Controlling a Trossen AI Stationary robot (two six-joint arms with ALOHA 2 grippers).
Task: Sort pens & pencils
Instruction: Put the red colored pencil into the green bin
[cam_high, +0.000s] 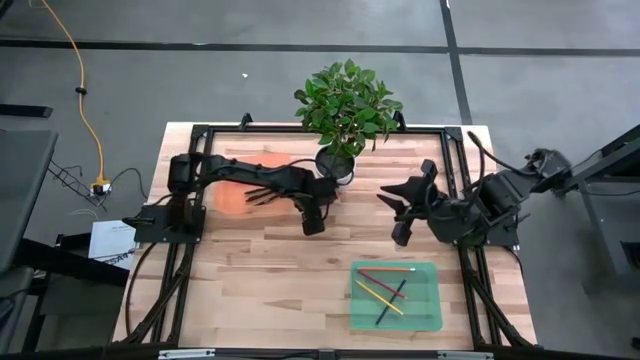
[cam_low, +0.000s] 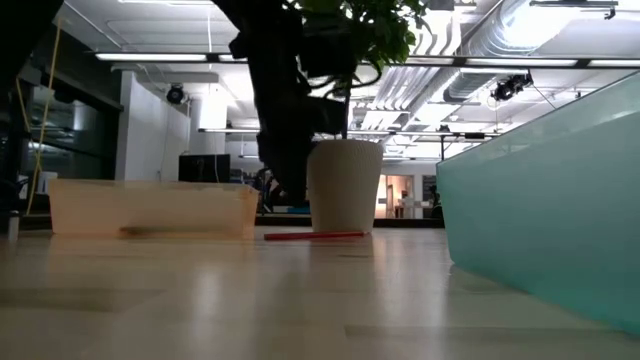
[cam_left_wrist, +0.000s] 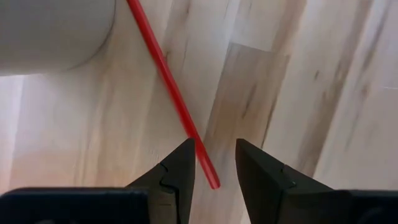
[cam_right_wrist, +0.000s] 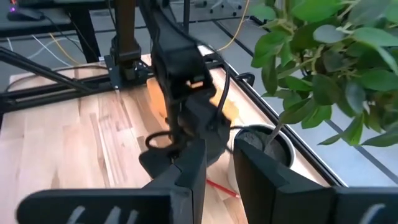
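— Red pencil (cam_left_wrist: 172, 93) flat on wooden table (cam_high: 250, 270), beside white plant pot (cam_low: 344, 186); left gripper (cam_left_wrist: 214, 163) spread over its tip.

— Right gripper (cam_right_wrist: 217, 163) parted, empty, raised mid-table. More pencils (cam_high: 385, 287) in green tray (cam_high: 428, 318).

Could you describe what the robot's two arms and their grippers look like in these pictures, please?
Both arms are dark, nearly black, built of chunky jointed segments on black frame rails at the table's sides, with dark cables trailing along them. The left gripper ends in two black, wedge-shaped fingers tapering to points, each with a stepped seam. The right gripper has similar flat black fingers. No coloured markings show.
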